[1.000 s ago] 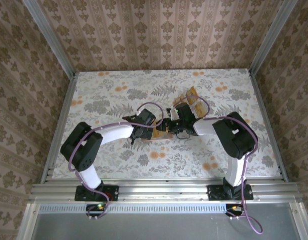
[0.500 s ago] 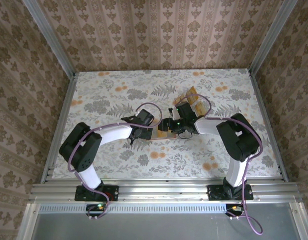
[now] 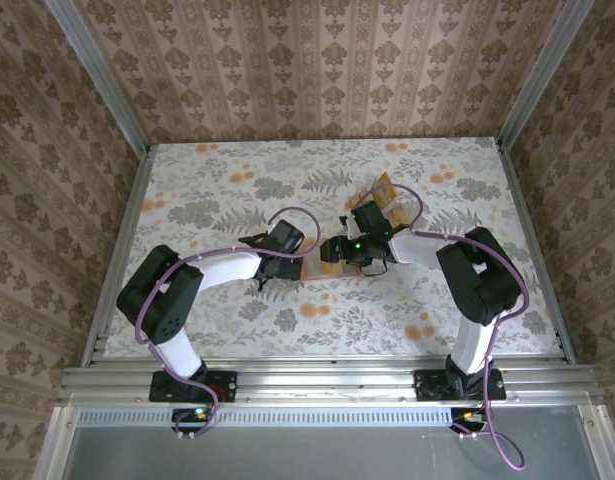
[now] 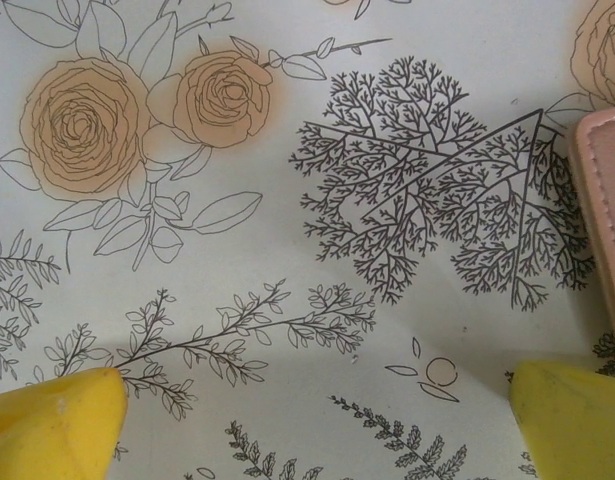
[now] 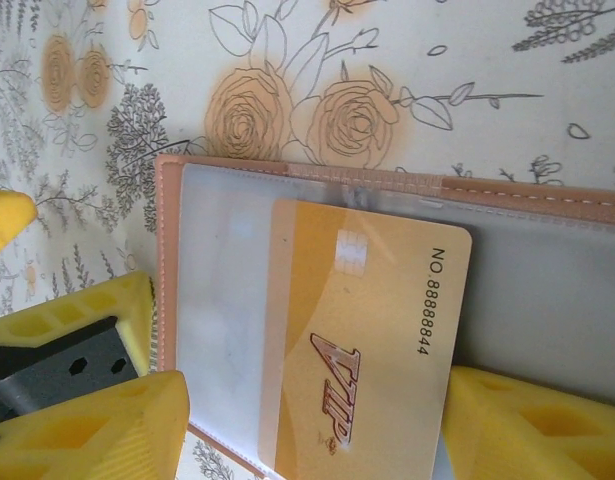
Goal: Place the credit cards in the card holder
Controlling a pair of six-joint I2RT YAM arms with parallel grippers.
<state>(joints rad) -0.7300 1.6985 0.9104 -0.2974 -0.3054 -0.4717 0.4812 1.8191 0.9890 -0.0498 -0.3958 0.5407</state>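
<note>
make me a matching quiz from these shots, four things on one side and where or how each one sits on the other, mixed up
Things:
1. left hand
2. card holder
3. vip card
4. spare cards

Place or state:
a. resting on the holder's inner face
b. grouped farther back on the table than the holder
c. fingers wide apart over bare floral cloth
d. lying open, clear pocket facing up

Pairs: 1-c, 2-d, 3-a, 4-b
</note>
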